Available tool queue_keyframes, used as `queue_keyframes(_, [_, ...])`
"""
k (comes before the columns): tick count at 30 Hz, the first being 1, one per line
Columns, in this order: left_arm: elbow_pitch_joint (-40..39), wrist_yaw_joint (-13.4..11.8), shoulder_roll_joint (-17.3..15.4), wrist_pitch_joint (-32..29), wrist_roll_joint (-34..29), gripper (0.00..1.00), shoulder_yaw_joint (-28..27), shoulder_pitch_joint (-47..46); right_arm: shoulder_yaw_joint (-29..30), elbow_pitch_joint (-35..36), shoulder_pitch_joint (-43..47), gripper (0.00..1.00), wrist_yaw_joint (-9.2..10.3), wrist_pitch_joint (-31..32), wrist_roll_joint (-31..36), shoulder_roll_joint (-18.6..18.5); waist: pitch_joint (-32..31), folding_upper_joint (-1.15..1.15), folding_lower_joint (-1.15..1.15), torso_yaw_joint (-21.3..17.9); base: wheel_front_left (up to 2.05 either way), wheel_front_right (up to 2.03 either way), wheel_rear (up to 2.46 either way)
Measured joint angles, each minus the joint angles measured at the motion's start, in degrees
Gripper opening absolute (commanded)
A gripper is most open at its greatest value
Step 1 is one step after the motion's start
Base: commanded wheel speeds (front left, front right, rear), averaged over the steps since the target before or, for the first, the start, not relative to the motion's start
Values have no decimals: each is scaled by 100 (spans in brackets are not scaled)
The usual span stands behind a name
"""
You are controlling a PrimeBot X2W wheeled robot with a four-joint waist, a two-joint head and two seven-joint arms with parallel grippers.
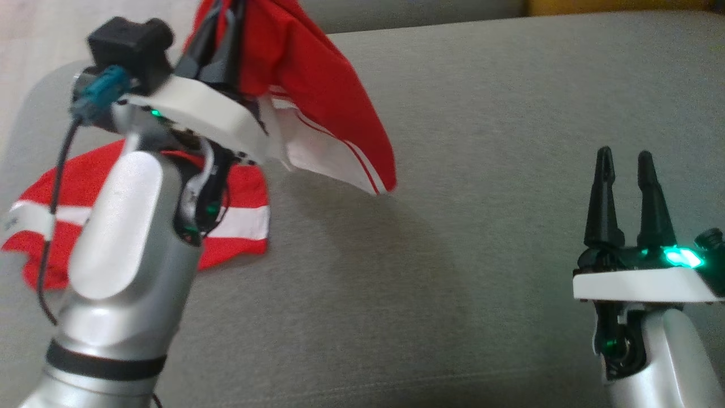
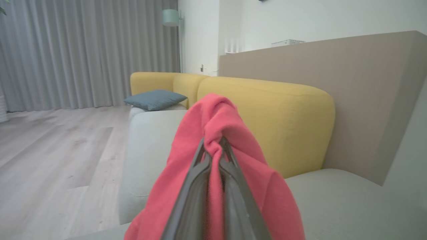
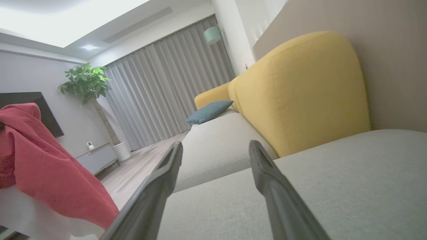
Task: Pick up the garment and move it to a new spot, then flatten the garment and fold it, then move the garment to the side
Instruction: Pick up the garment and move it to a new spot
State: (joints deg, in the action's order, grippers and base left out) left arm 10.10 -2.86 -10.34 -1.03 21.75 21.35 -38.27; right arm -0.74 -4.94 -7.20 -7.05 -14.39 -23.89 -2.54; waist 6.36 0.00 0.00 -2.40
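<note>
The garment [image 1: 317,90] is red with white stripes. My left gripper [image 1: 224,22] is shut on a bunch of it and holds that part raised above the grey sofa seat [image 1: 481,170]. Another red and white piece lies on the seat behind my left forearm. In the left wrist view the cloth [image 2: 217,120] drapes over both fingers of that gripper [image 2: 213,141]. My right gripper [image 1: 626,161] stands open at the right, low over the seat, with nothing between its fingers [image 3: 166,163]; the garment [image 3: 40,166] hangs to its left.
Yellow backrests [image 2: 277,116] line the far side of the seat, with a taupe wall panel [image 2: 367,83] behind. A blue cushion [image 2: 155,99] lies further along the sofa. Wooden floor [image 2: 50,160], grey curtains and a potted plant [image 3: 85,78] are beyond the sofa's left end.
</note>
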Motion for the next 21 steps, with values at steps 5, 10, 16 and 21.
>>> queue_keyframes(5, [19,-24,241,-149,-4,0,259,-42,-85,260,-64,100,0,-1,-46,0,82,0,0,-525,0,0,0])
queue_keyframes(10, [324,-9,430,-196,-152,0,576,-259,-288,512,-163,100,0,-8,-234,-1,262,0,0,-1085,0,0,0])
queue_keyframes(16, [1095,204,604,-4,-157,100,810,-653,-516,708,-308,100,0,-9,-441,-1,583,0,0,-1725,0,0,0])
queue_keyframes(21, [1577,269,689,290,-157,100,843,-1023,-535,710,-308,100,0,-9,-506,-1,844,0,0,-1988,0,0,0])
